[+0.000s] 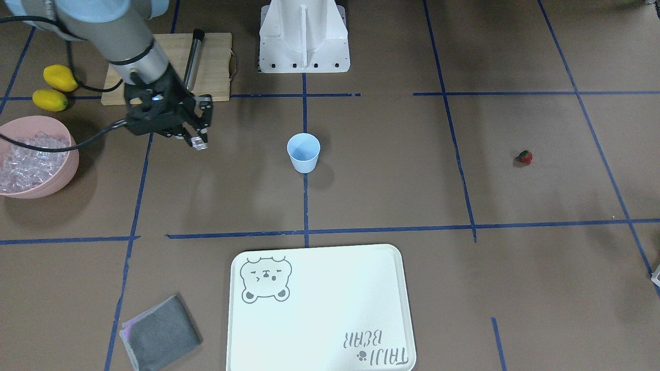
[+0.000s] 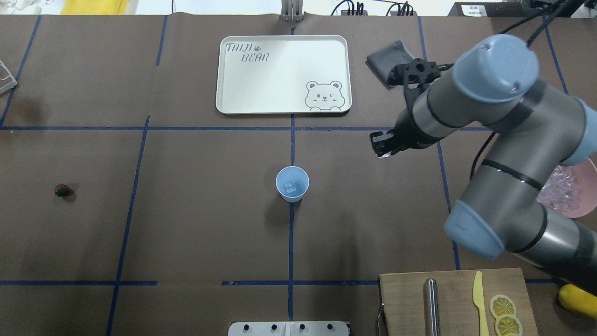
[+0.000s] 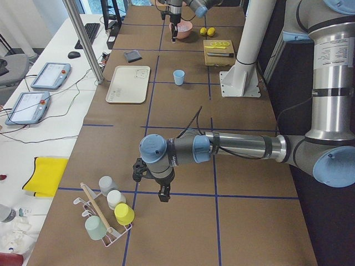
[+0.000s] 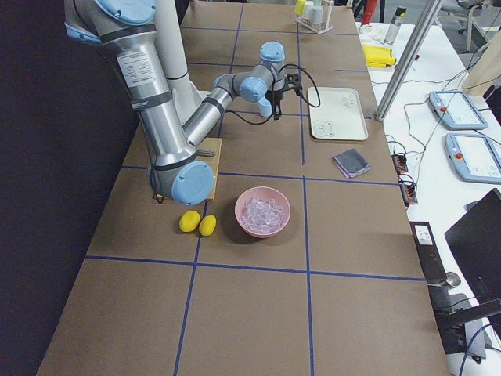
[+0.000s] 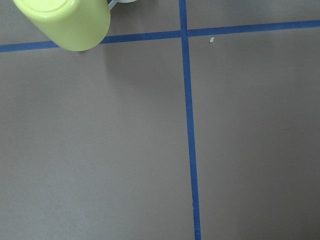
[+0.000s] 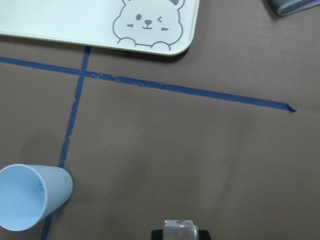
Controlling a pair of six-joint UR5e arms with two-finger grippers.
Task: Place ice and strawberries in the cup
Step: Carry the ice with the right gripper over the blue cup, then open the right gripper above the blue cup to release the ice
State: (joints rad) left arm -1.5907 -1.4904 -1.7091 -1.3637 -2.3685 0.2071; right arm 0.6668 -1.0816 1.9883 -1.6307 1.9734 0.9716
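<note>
The pale blue cup stands upright at the table's middle, and the overhead view shows one ice cube inside it. My right gripper is shut on a clear ice cube and holds it above the table, between the cup and the pink bowl of ice. The red strawberry lies alone on the far side of the cup. My left gripper shows only in the exterior left view, far from the cup, and I cannot tell if it is open.
A white bear tray and a grey cloth lie beyond the cup. A cutting board holds a steel rod, a yellow knife and lemon slices. Two lemons lie beside the bowl. A cup rack stands near my left gripper.
</note>
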